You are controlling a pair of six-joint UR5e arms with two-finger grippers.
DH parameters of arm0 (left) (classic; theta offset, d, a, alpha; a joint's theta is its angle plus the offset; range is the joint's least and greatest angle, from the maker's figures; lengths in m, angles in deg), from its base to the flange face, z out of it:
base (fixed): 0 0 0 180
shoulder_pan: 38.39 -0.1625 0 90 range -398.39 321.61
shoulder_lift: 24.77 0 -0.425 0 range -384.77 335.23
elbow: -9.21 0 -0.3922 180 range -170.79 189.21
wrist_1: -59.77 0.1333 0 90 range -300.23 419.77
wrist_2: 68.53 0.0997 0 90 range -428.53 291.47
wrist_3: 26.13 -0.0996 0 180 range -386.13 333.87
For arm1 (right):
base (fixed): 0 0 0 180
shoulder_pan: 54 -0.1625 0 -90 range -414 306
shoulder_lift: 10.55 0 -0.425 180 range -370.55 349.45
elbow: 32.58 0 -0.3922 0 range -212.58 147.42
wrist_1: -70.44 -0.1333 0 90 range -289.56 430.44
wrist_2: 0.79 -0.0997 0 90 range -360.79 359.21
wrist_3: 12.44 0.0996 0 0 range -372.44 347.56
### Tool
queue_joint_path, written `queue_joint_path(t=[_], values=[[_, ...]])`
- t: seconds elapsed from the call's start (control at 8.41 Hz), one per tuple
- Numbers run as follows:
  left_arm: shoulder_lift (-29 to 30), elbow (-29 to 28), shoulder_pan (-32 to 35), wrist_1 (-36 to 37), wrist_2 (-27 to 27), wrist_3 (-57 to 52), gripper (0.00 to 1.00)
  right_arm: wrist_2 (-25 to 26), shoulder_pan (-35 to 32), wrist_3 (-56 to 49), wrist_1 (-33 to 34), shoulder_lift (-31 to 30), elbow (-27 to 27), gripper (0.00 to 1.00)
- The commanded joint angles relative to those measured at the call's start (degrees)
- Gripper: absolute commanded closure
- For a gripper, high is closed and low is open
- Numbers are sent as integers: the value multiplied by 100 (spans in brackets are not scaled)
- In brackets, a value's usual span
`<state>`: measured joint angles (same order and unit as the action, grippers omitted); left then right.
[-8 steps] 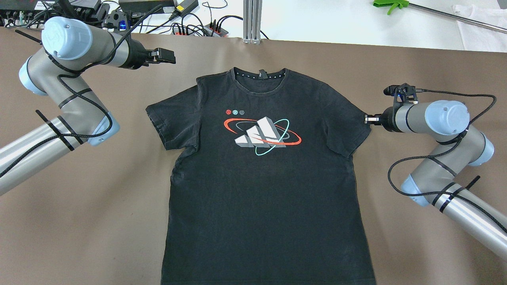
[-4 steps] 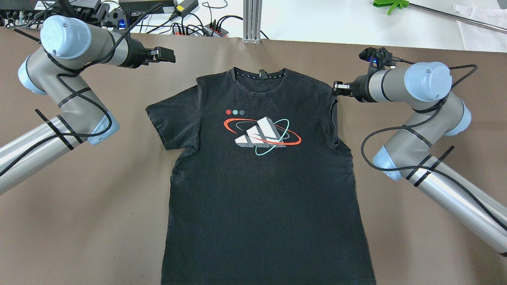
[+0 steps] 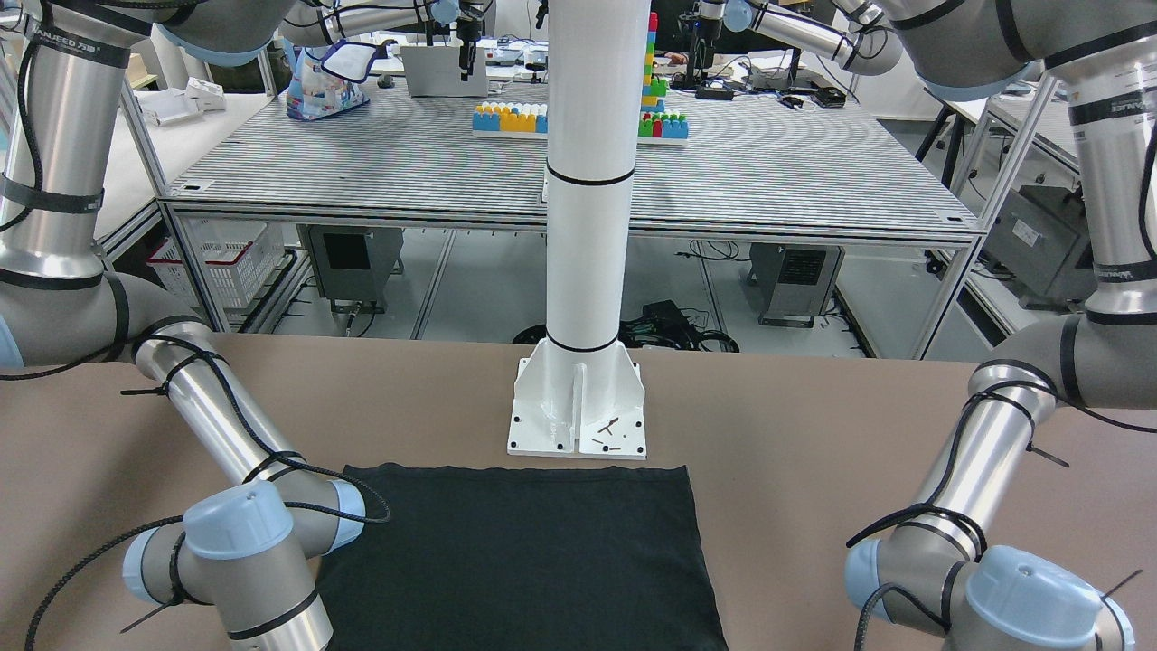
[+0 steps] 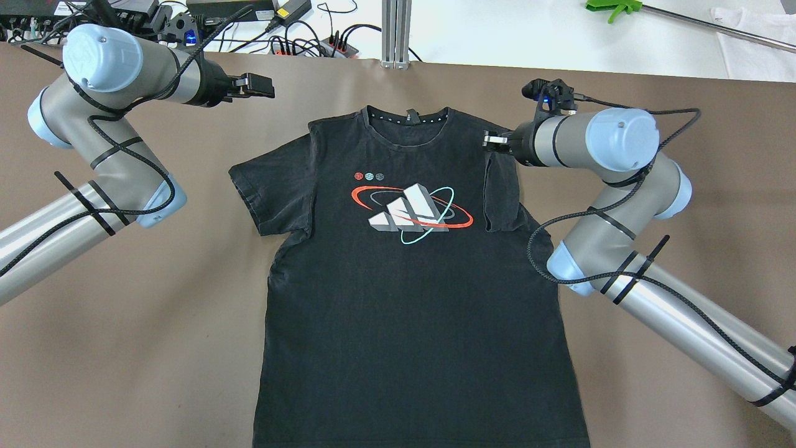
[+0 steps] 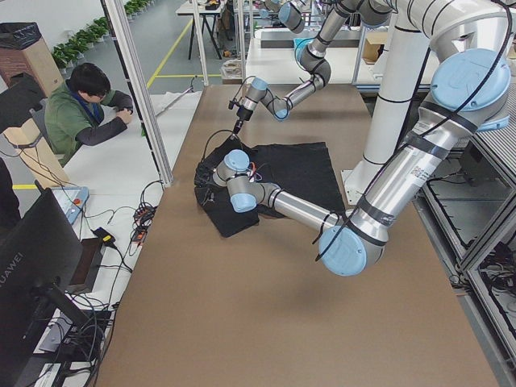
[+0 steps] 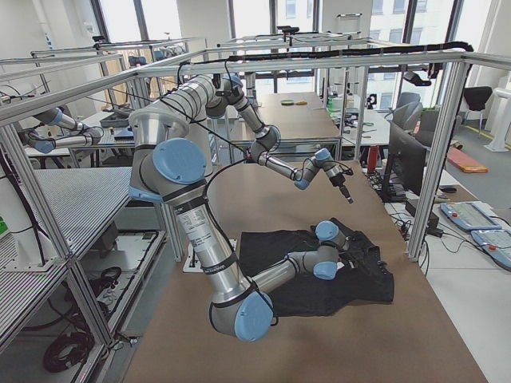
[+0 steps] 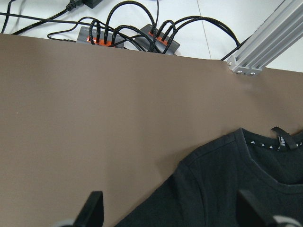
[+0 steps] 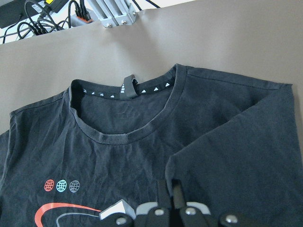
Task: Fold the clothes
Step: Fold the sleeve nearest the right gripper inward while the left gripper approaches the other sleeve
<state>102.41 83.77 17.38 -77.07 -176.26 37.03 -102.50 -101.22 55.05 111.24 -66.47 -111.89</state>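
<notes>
Black cotton T-shirt point(image 4: 410, 298), printed side up, lies flat on the brown worktop point(image 4: 155, 323). Its collar point(image 4: 407, 118) points away from my base and its bottom hem lies just beside the foot of the white pillar point(image 3: 578, 411).

Step in hand: the first fold, that of the right sleeve point(image 4: 500, 193). This sleeve is turned inward over the chest, its edge close to the printed logo point(image 4: 413, 214), while the left sleeve point(image 4: 261, 193) is spread out and unfolded. I judge the task to be near its start; the body of the shirt shows no fold yet.

My right fingers point(image 4: 494, 142) are pinched tight on the cuff of the right sleeve, near the shoulder seam and well above the cloth. The wrist view shows the two tips pressed together with the fabric edge between them.

My left fingers point(image 4: 264, 87) are spread wide and grasp nothing. They hang over bare worktop just beyond the left shoulder of the shirt, not touching it.

Next move, as I judge it: lay the cuff flat on the chest and let go without dragging it back, then bring the left fingers down to the left sleeve for the matching fold.
</notes>
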Motion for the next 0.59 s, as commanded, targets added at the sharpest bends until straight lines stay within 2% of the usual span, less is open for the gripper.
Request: queue_joint_path(t=[0.0, 0.12, 0.24, 0.36, 0.48], values=[[8, -20, -14, 0, 224, 12, 0, 204, 151, 10, -2, 37, 3, 100], [17, -20, -23, 9, 234, 12, 0, 239, 151, 10, -10, 37, 12, 100], [17, -20, -23, 0, 234, 12, 0, 248, 151, 10, -11, 37, 12, 85], [17, -20, -23, 9, 234, 12, 0, 326, 151, 2, -19, 29, 12, 7], [17, -20, -23, 9, 226, 12, 0, 406, 151, 149, -19, 37, 21, 6]])
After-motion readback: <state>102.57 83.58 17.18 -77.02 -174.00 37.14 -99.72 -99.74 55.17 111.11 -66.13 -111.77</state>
